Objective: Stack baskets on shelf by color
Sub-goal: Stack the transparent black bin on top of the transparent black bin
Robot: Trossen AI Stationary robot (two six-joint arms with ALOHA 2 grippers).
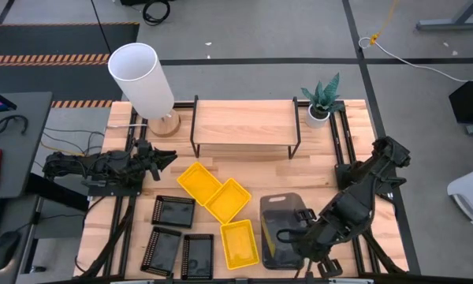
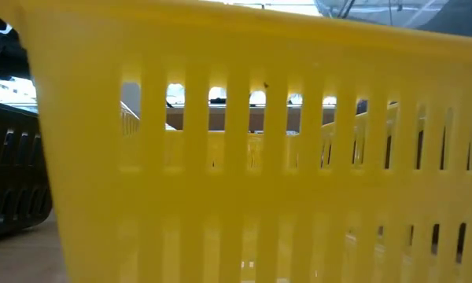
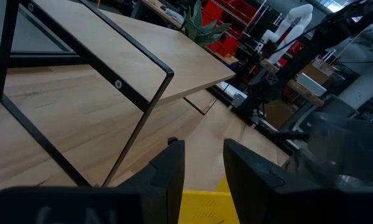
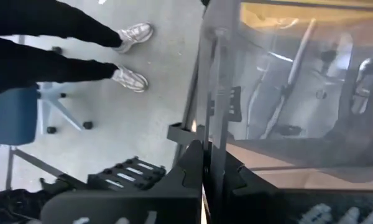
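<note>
At the table's (image 1: 244, 154) front right, our right gripper (image 4: 205, 163) pinches a grey basket's (image 1: 280, 225) wall; lower it onto the table. Left gripper (image 3: 202, 171) waits half-open, empty.

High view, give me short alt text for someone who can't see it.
Seen from above, the right gripper is shut on the rim of a grey basket at the table's near right, while the left gripper waits by a white lamp. Three yellow baskets and three black baskets lie before an empty wooden shelf.
</note>
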